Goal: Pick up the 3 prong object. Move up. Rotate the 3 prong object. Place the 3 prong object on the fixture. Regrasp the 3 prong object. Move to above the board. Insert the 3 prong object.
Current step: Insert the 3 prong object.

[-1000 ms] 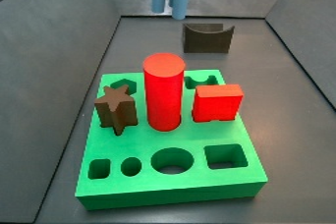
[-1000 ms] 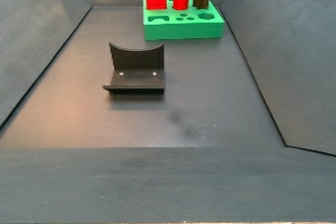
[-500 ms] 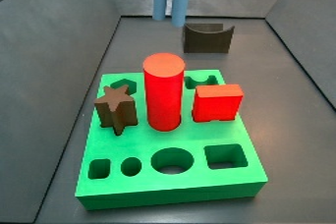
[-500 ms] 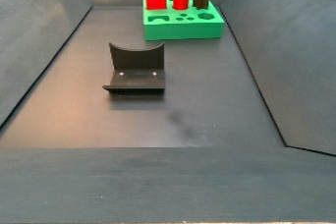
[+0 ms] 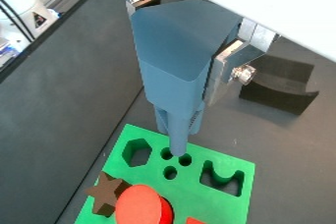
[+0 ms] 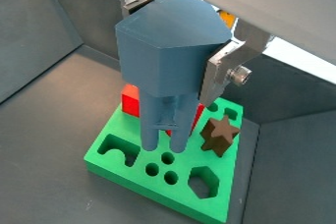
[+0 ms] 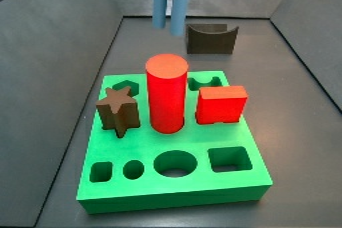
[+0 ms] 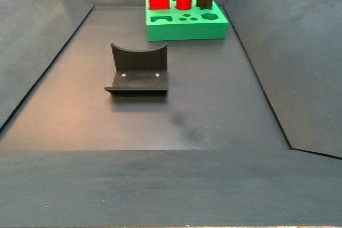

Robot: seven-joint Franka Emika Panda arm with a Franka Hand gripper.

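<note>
Wrist views both show the board (image 5: 223, 159) sitting right below the claw (image 5: 184, 66), with a red cylinder (image 7: 166, 92), red cube (image 7: 222, 103) and brown star (image 7: 118, 108) stuck in it. Fixture (image 5: 278, 83) is off behind the claw, well apart from the board. Claw's plates are clamped tight on the 3 prong object (image 5: 178, 66), held upright, prongs pointing down just above the small round holes (image 5: 176, 164).
</note>
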